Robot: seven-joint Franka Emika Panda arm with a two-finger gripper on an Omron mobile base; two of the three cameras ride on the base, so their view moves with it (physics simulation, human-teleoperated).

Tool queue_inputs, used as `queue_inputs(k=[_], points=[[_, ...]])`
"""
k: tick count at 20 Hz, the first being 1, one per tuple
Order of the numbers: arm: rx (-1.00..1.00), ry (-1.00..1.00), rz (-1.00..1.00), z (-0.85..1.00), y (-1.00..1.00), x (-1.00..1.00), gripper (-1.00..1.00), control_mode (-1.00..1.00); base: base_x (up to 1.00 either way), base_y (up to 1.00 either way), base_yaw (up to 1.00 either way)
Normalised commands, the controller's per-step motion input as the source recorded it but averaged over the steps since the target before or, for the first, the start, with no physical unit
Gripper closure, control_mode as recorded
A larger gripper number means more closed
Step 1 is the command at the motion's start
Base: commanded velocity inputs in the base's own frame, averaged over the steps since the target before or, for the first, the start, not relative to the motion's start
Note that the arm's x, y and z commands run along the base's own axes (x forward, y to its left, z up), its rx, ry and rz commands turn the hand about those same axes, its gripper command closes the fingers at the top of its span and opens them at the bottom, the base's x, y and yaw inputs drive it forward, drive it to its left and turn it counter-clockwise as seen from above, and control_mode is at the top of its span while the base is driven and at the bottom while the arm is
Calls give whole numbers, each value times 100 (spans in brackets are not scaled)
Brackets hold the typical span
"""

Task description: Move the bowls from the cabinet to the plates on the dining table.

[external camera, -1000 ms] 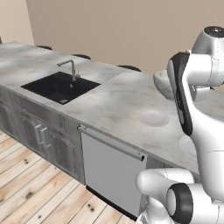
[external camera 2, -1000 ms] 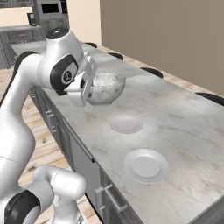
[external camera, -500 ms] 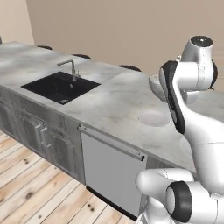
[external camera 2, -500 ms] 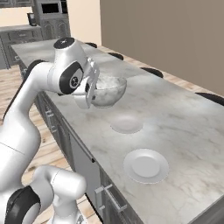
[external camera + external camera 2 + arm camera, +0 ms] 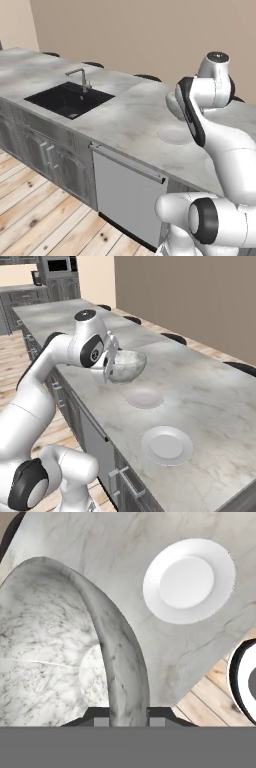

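My gripper (image 5: 111, 364) is shut on the rim of a pale grey-white marbled bowl (image 5: 126, 366), holding it a little above the dining table (image 5: 210, 381). In the hand view the bowl (image 5: 55, 647) bulks at the left, its rim pinched between the fingertips (image 5: 101, 720). Two flat pale plates lie on the marble: the nearer plate (image 5: 145, 398) sits just below and right of the bowl, the other plate (image 5: 166, 445) closer to the table's end. From the left, my arm hides most of the bowl (image 5: 172, 105); one plate (image 5: 175, 134) shows beside it. The cabinet is out of view.
A black sink (image 5: 70, 99) with a faucet (image 5: 80, 77) is set into the table's left part. Dark stools (image 5: 175, 338) line the far side. Dark cabinetry with a black oven (image 5: 57, 266) stands far back left. Wood floor lies below the near edge.
The arm has carried the bowl slightly lower and toward the nearer plate. The plates have not moved, and the grip is unchanged.
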Motion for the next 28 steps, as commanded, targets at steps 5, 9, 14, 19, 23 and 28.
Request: queue_inputs(k=[5,9,14,19,23,28], points=[[2,2,-4,-33,0,35,100,-100,0,0,0],[2,0,-3,-27,0,31,100,-100,0,0,0],[2,2,-3,-29,-1,29,100,-100,0,0,0],[0,5,-5,-27,-3,26,100,-100,0,0,0],[1,1,-5,-25,-2,27,100,-100,0,0,0],[3,0,-4,-26,-3,25,100,-100,0,0,0]])
